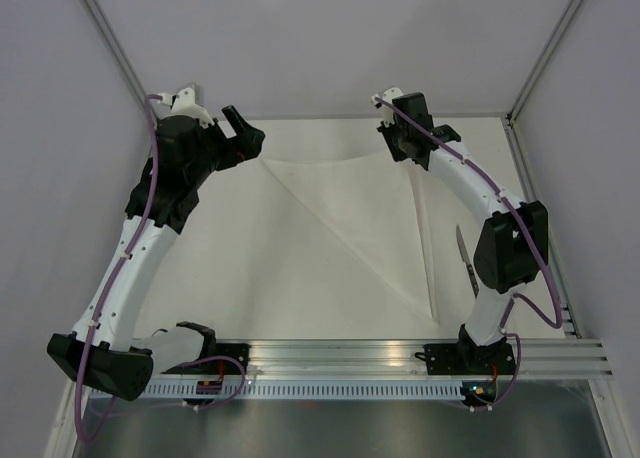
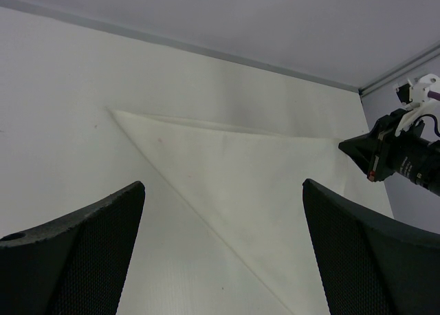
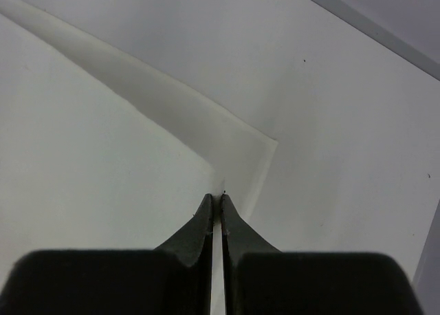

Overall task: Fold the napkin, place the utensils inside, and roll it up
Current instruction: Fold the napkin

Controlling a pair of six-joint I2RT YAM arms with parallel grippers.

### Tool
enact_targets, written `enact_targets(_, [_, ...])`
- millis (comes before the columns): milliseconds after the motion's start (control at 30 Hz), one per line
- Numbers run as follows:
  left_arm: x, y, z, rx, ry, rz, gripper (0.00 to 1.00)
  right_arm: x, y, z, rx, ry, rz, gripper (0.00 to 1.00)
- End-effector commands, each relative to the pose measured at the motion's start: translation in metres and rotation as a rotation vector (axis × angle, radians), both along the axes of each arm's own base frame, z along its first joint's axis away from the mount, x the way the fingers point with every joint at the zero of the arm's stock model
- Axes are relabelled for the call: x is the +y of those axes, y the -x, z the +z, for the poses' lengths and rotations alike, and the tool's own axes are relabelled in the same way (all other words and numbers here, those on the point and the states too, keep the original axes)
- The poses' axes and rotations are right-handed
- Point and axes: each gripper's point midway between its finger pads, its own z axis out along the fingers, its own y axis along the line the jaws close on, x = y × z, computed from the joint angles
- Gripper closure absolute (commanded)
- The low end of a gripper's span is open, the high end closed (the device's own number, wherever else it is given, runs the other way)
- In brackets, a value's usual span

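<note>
Left tool (image 2: 223,183) wide near napkin (image 1: 340,228), right tool (image 3: 218,197) tight on its corner, knife (image 1: 465,258) beside right arm (image 1: 470,178)

White tubular links between chunky black joint housings on the left arm (image 1: 127,271) and right arm (image 1: 466,183) alike, with thin purple cables (image 1: 151,128) strung along them, black base blocks (image 1: 455,356), and broad black fingers (image 2: 89,253) (fine mesh texture on the inner faces).
</note>
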Motion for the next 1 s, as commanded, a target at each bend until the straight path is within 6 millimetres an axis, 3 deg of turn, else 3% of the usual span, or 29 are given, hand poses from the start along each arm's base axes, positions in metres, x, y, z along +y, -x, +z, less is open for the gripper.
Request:
enact_targets(0, [-0.003,-0.004,0.01,-0.031,0.04,-0.004,0.0,-0.015,-0.008,0.011,-0.023,0.046,-0.046,1.0])
enact_targets(967, [-0.004,-0.006,0.005,-0.018,0.043,-0.002,0.0,-0.042,-0.014,-0.01,0.012,0.06,-0.09,0.99])
